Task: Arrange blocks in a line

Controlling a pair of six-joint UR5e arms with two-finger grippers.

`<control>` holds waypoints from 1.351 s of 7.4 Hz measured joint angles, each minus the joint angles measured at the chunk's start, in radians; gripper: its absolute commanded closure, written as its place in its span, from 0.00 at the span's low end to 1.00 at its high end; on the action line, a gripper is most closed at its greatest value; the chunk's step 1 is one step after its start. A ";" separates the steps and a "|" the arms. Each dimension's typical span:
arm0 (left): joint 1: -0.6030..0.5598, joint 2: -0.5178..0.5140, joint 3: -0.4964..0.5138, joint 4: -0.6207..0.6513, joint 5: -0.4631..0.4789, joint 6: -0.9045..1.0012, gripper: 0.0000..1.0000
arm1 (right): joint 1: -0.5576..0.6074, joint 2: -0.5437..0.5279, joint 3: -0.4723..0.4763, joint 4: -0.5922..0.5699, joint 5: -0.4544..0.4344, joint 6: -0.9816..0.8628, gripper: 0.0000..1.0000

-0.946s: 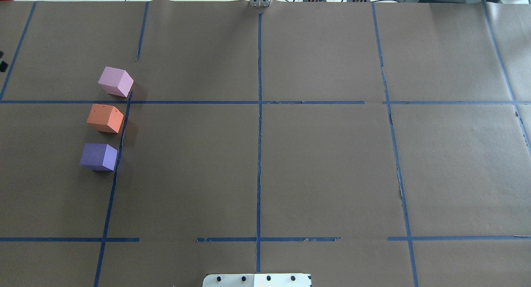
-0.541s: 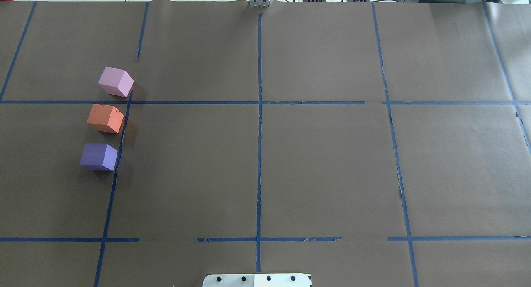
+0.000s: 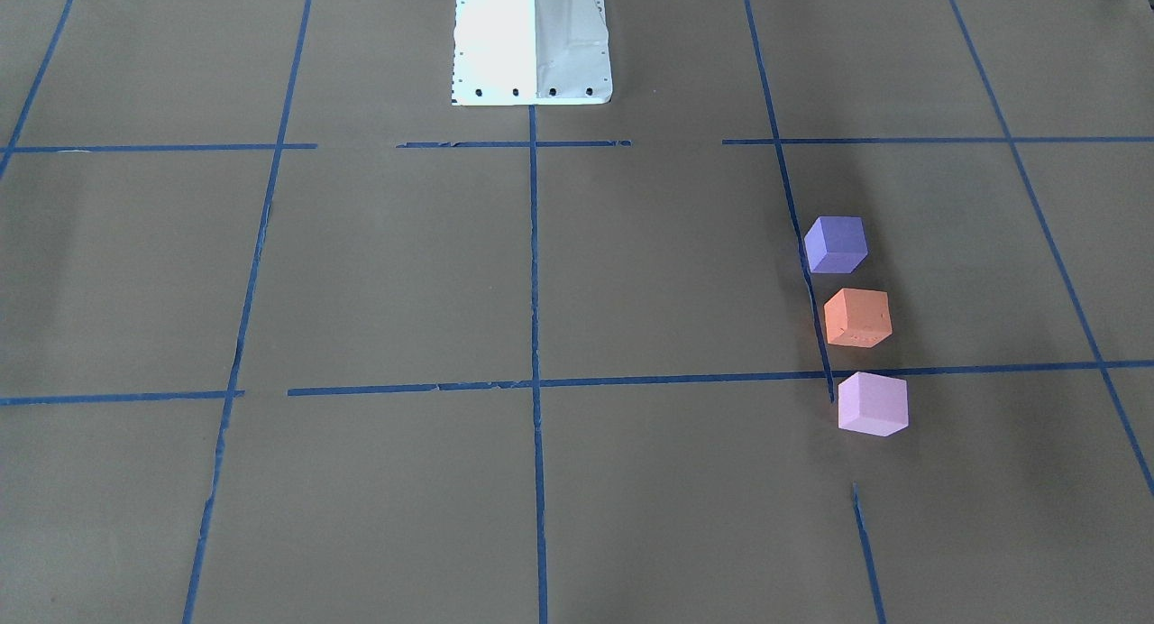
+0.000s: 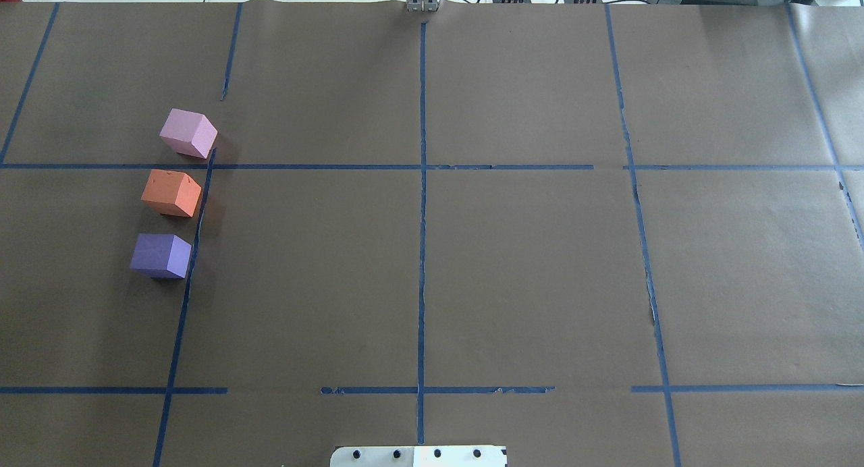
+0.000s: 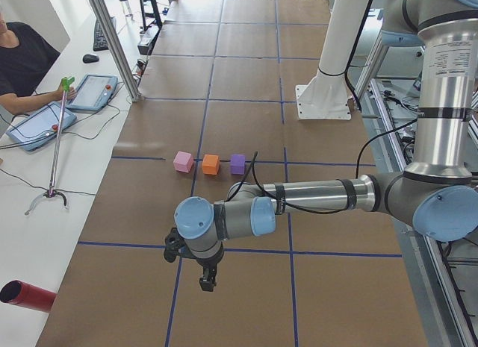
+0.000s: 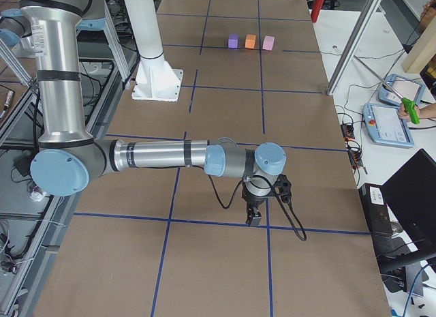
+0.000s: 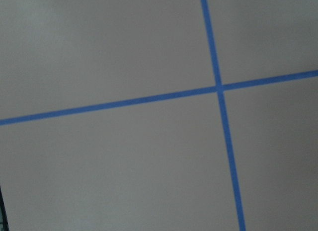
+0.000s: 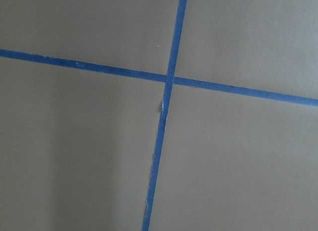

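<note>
Cubes, matte, equal: pink block, orange block, violet block.

three blocks (two arms)

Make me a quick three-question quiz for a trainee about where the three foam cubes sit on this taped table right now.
1. True or false: the orange foam cube sits between the pale pink foam cube and the blue-violet foam cube.
2. Which cube lies nearest the robot's white base plate? A) pale pink B) orange C) blue-violet
3. Fill the blank: all three cubes lie on the robot's ___ side of the brown paper-covered table.

Key: 1 true; 2 C; 3 left.
</note>
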State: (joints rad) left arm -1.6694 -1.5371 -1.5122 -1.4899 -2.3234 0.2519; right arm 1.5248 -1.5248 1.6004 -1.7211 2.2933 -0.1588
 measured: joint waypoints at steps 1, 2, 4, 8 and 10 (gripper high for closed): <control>0.000 0.008 -0.007 -0.002 -0.011 -0.038 0.00 | 0.000 0.000 0.000 0.000 0.000 0.000 0.00; 0.002 0.009 -0.027 -0.002 -0.020 -0.087 0.00 | 0.000 0.000 0.000 0.000 0.000 0.000 0.00; 0.026 0.007 -0.085 0.001 -0.029 -0.184 0.00 | 0.000 0.000 0.000 0.000 0.000 0.001 0.00; 0.080 0.009 -0.133 0.000 -0.025 -0.242 0.00 | 0.000 0.000 0.000 0.000 0.000 0.001 0.00; 0.081 0.008 -0.125 -0.007 -0.023 -0.229 0.00 | 0.000 0.000 0.000 0.000 0.000 0.000 0.00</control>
State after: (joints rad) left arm -1.5879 -1.5287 -1.6372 -1.4972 -2.3463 0.0234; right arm 1.5248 -1.5248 1.6000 -1.7211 2.2933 -0.1586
